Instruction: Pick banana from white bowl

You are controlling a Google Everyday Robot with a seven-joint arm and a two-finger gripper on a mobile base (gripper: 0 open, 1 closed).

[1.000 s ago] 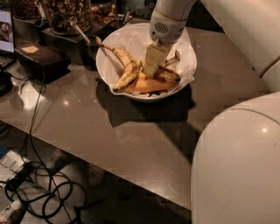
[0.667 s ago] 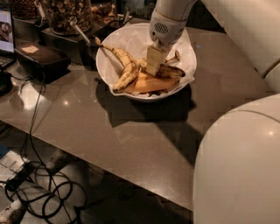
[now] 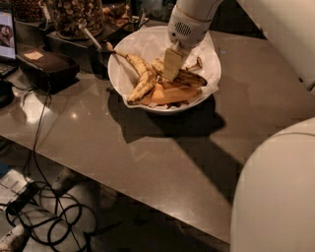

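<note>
The white bowl (image 3: 209, 59), lined with crumpled white paper, stands at the back of the brown table. In it lies the brown-speckled banana (image 3: 189, 78), its dark tip pointing right. A cleaner yellow banana (image 3: 141, 81) with a long thin stem lies to its left, and flat orange pieces (image 3: 170, 93) lie in front. My gripper (image 3: 172, 64) reaches down from above into the middle of the bowl, right at the left half of the speckled banana. It hides that part of the banana.
Jars of nuts and snacks (image 3: 74, 15) and a dark tray (image 3: 47, 66) stand at the back left. Cables (image 3: 54, 216) lie on the floor below the table's front edge. My white body (image 3: 275, 197) fills the lower right.
My gripper stays down in the bowl at the speckled banana. The speckled banana has shifted slightly toward the back of the bowl; the left one has not moved. My white body in the foreground has shifted slightly right.
</note>
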